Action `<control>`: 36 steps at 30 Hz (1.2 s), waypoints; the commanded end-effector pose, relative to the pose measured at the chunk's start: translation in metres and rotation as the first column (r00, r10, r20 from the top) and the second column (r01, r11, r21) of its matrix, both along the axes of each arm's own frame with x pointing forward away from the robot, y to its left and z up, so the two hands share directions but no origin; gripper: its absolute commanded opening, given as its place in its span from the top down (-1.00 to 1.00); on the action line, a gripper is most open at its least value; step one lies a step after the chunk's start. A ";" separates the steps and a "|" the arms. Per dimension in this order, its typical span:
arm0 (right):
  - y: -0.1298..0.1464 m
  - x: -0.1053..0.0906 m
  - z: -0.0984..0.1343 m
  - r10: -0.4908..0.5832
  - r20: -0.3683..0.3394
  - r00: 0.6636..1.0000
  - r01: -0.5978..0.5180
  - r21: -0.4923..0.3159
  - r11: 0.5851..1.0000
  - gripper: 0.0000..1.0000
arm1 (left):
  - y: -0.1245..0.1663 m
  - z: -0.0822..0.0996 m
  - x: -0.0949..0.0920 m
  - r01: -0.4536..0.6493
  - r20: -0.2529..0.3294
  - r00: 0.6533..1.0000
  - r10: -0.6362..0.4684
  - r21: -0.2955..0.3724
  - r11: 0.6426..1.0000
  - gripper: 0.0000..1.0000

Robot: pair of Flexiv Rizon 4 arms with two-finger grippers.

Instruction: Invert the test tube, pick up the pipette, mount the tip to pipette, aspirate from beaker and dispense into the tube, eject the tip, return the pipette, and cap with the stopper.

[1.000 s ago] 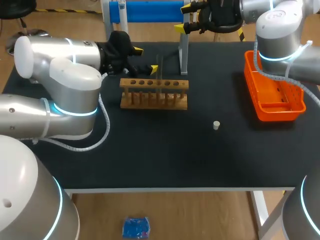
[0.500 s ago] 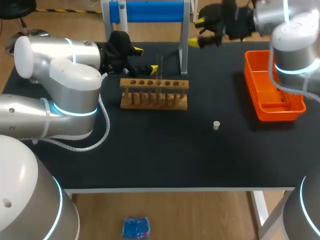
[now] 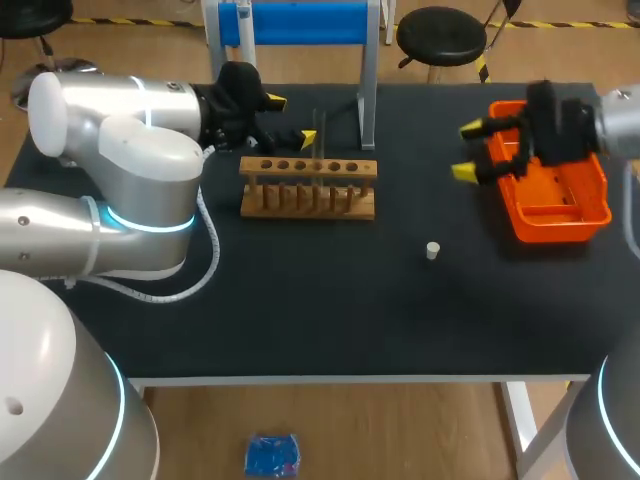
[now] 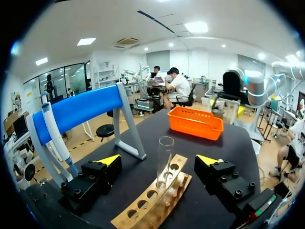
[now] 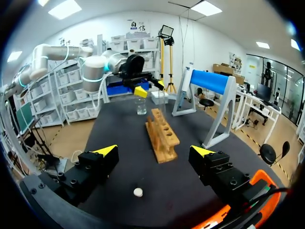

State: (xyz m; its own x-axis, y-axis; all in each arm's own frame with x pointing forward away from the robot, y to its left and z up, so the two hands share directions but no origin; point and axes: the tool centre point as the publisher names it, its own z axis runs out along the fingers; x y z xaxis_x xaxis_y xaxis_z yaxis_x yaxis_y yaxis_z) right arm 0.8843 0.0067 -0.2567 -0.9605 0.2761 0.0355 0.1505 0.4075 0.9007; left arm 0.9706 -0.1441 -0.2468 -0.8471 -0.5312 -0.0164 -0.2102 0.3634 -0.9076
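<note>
Test tube: between the wide-open fingers of left gripper, clear of both, upright in wooden rack near worktop's rear edge. Right gripper: wide, empty, beside orange tray at right edge. Stopper: mid-worktop.

— From where do we look overhead?
— From above and behind, down on the whole table, its near edge closest to us and the wooden rack toward the far edge.
— And our left wrist?
— Low and close over the rack's left part, facing along it toward the right edge, where the orange basket stands.
— Our right wrist?
— Above the right edge by that basket, farther off, facing the left edge, the rack end-on ahead.
— What do we share?
— All three take in the rack and the blue stand; the wrist views face each other, and head and right wrist both catch the stopper.
</note>
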 end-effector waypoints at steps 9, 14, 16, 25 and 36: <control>-0.014 -0.079 -0.022 0.011 0.013 1.000 -0.010 -0.043 0.999 -1.00 | 0.000 0.000 0.000 0.002 0.000 1.000 -0.002 -0.001 1.000 -1.00; -0.007 -0.094 -0.042 0.007 0.017 1.000 -0.005 -0.095 0.995 -1.00 | 0.000 0.000 0.000 0.002 0.000 1.000 -0.002 -0.001 1.000 -1.00; -0.005 -0.097 -0.050 -0.004 -0.016 1.000 0.003 -0.107 0.994 -1.00 | 0.000 0.000 0.000 0.002 0.000 1.000 -0.002 -0.001 1.000 -1.00; 0.002 -0.098 -0.083 -0.079 -0.032 0.996 0.073 -0.162 0.984 -1.00 | 0.000 0.000 0.000 0.002 0.000 1.000 -0.002 -0.001 1.000 -1.00; 0.009 -0.080 -0.102 -0.069 -0.015 0.998 0.065 -0.187 0.980 -1.00 | 0.000 0.000 0.000 0.002 0.000 1.000 -0.002 -0.001 1.000 -1.00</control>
